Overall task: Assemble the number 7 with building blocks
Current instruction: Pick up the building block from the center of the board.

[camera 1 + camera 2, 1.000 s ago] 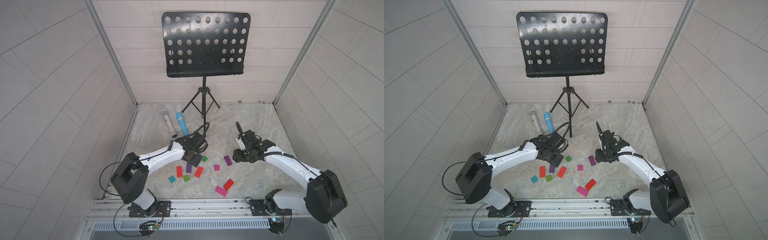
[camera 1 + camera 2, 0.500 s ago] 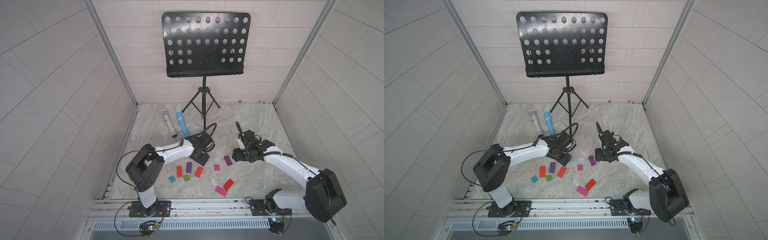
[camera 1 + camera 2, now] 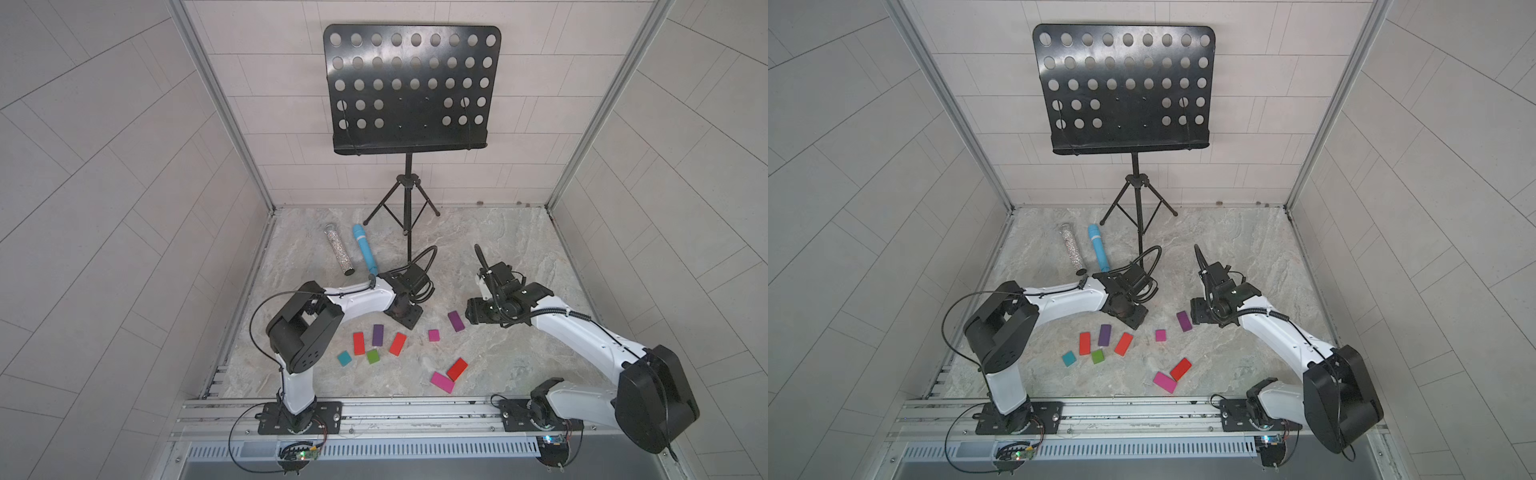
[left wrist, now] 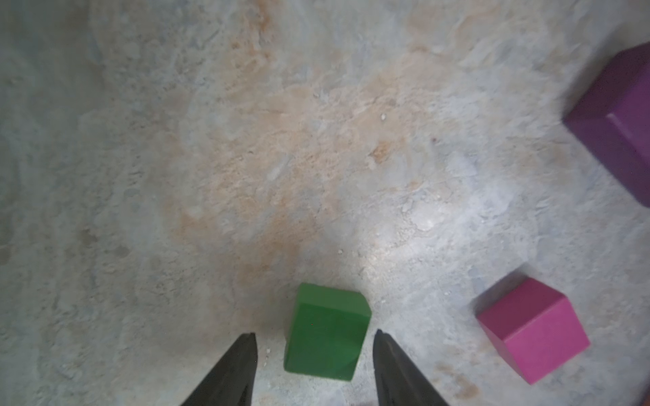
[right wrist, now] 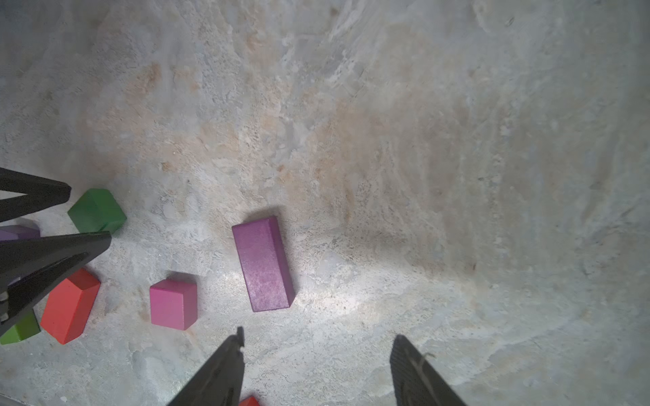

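Note:
Several building blocks lie on the marble floor. My left gripper (image 4: 314, 351) is open and straddles a small green block (image 4: 327, 335), with a gap on each side; in both top views the gripper (image 3: 405, 318) hides this block. My right gripper (image 5: 318, 337) is open over bare floor, just short of a purple rectangle (image 5: 263, 263) (image 3: 456, 321). A magenta square (image 3: 433, 335) lies between the two grippers. To the left lie a red block (image 3: 358, 343), a purple block (image 3: 377, 335), another red block (image 3: 397, 344), a teal square (image 3: 344, 358) and a lighter green square (image 3: 372, 356).
A red block (image 3: 457, 369) and a magenta block (image 3: 442, 382) lie near the front rail (image 3: 374, 411). A black music stand (image 3: 409, 89) on a tripod (image 3: 405, 208) stands at the back. A blue microphone (image 3: 365, 251) and a glittery tube (image 3: 339, 249) lie back left. Walls enclose three sides.
My left gripper has moved right, from over the purple block onto the green block, and its jaws have narrowed. The right gripper has opened a little wider in place.

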You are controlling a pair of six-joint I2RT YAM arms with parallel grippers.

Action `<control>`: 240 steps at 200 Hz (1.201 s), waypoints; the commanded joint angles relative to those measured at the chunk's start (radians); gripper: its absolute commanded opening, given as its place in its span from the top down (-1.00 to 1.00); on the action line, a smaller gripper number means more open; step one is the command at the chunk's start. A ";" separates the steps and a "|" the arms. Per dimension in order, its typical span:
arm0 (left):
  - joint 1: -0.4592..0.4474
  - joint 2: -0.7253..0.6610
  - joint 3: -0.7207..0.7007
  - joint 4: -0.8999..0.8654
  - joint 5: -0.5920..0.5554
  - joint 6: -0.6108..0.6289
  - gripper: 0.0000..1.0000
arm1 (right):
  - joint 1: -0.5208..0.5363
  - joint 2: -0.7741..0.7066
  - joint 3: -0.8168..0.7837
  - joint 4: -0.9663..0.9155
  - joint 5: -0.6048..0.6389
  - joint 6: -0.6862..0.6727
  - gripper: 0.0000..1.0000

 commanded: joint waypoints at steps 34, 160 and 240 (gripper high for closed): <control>-0.001 0.034 0.027 -0.005 0.016 0.008 0.00 | -0.001 -0.020 -0.003 -0.030 0.029 0.016 -0.39; 0.048 0.112 0.240 -0.064 0.097 -0.139 0.35 | -0.034 -0.026 0.031 -0.063 0.098 0.009 -0.39; 0.048 0.340 0.527 -0.160 0.226 -0.378 0.35 | -0.063 0.053 0.099 -0.080 0.089 -0.021 -0.37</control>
